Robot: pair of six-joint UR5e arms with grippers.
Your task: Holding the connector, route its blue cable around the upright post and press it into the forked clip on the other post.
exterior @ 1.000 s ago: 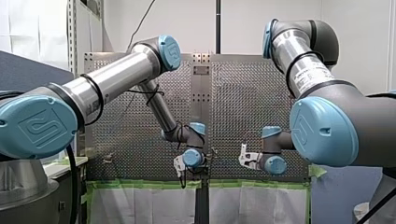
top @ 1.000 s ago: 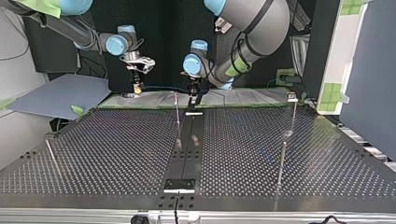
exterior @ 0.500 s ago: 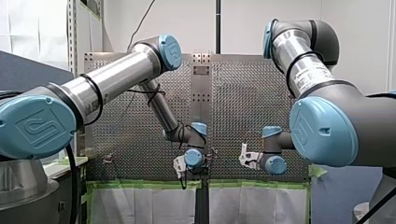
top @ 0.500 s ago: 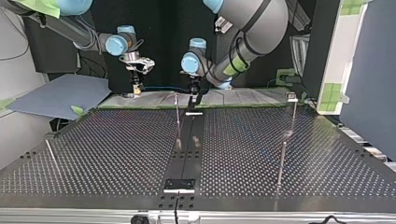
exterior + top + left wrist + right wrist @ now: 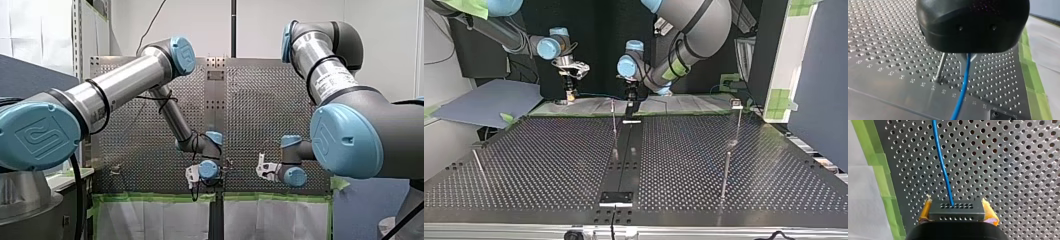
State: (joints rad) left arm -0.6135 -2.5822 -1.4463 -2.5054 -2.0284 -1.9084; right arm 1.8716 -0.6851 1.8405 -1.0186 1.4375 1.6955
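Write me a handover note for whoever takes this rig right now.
Right gripper: shut on the connector.
Left gripper: sits over the blue cable, beside the upright post; its grip is hidden.
Done: connector held, cable strung between the grippers.
Left: route the cable round the post, then press it into the forked clip; the cable is not there yet.

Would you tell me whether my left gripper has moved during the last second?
No: in the top view my left gripper has not visibly moved.
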